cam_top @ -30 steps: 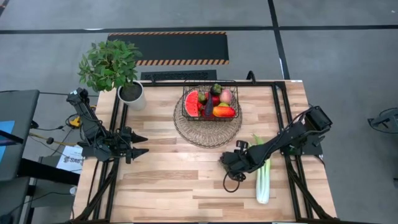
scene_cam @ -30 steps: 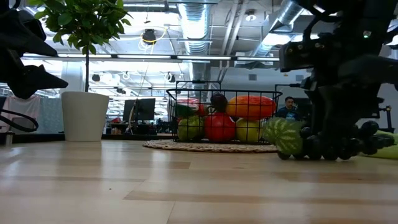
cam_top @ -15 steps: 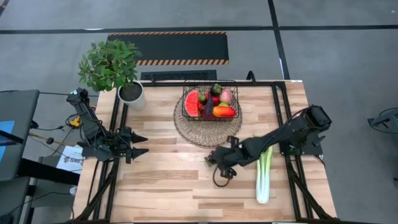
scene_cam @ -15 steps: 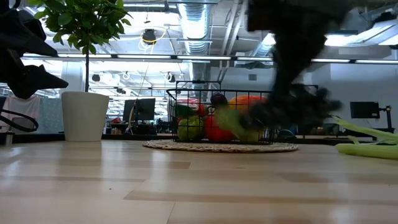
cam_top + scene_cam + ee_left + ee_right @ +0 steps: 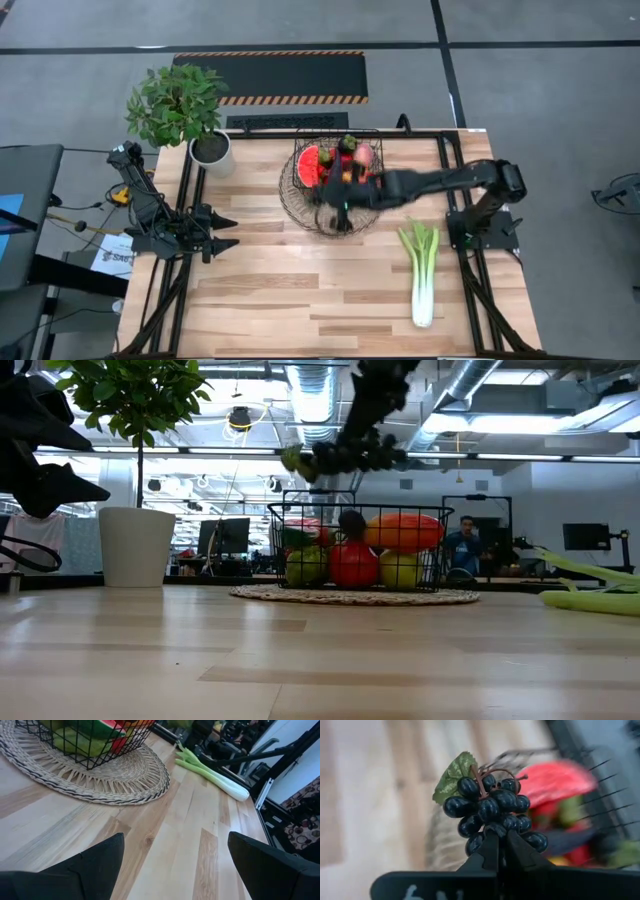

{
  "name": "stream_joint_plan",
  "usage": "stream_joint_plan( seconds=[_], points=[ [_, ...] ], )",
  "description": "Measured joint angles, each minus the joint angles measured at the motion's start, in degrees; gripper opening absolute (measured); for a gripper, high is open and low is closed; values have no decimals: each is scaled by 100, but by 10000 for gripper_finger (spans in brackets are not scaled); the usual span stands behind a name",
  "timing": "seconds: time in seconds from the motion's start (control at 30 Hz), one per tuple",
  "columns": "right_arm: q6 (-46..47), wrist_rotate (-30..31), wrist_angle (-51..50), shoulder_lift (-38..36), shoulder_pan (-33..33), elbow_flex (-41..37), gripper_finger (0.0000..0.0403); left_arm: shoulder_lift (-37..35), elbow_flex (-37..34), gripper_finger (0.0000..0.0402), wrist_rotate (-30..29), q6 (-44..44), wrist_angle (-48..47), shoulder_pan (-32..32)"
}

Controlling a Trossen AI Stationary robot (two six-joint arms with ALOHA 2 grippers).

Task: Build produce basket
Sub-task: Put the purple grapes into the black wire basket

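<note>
Grapes [image 5: 492,815] clamped in right gripper [image 5: 501,851] jaws, carried above basket [image 5: 338,172] front edge (leek [image 5: 422,272] on bench, apart). Step: transport. Next: centre over basket, lower, release. Left gripper [image 5: 222,233] idle at bench's left edge, jaws spread.

Leafy plant [image 5: 176,103] in white pot [image 5: 212,152] at table corner; round woven mat [image 5: 107,782] mid-table.
</note>
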Motion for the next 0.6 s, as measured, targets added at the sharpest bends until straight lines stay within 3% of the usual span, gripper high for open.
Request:
stream_joint_plan(
  seconds=[0.17,0.37,0.6],
  points=[
    [-694,207,35,-2,-816,543,22,-1,0,341,0,2,0,0],
    [-1209,123,332,18,-1763,596,23,-1,0,341,0,35,-3,1],
    [-1923,-583,805,297,-2552,583,24,-1,1,341,-55,177,-7,0]
  ],
)
